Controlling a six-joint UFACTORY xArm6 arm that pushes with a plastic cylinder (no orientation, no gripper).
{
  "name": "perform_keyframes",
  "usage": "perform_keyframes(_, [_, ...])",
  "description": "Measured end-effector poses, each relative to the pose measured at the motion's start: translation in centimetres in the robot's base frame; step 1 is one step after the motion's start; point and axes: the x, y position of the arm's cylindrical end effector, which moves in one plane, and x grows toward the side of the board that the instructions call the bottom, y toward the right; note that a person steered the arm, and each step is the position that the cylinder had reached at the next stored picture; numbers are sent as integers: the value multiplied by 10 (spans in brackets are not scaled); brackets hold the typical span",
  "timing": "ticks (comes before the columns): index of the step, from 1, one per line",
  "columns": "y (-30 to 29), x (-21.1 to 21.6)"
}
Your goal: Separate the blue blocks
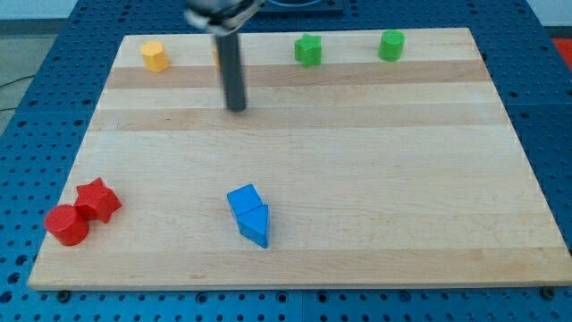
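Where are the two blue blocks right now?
The blue blocks sit touching near the view's bottom, centre-left, right of the red blocks, far below my tip.

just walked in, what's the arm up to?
It is meant to separate the blue blocks, not yet done. My tip sits near the view's top, far from the blue cube and blue triangular block, which touch near the view's bottom. Red, yellow and green blocks lie untouched at the wooden board's edges.

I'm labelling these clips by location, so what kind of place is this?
Probably a robotics lab bench: a wooden board sits on a blue perforated table, with small coloured blocks such as the two touching blue blocks, and my tip is toward the view's top, well apart from them.
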Motion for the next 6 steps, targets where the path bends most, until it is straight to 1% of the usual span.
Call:
perform_keyframes(1, [-62, 90])
perform_keyframes(2, [-28, 175])
perform_keyframes(3, [39, 205])
perform_keyframes(4, [44, 174])
perform_keyframes(5, [84, 183])
perform_keyframes(6, [139, 183])
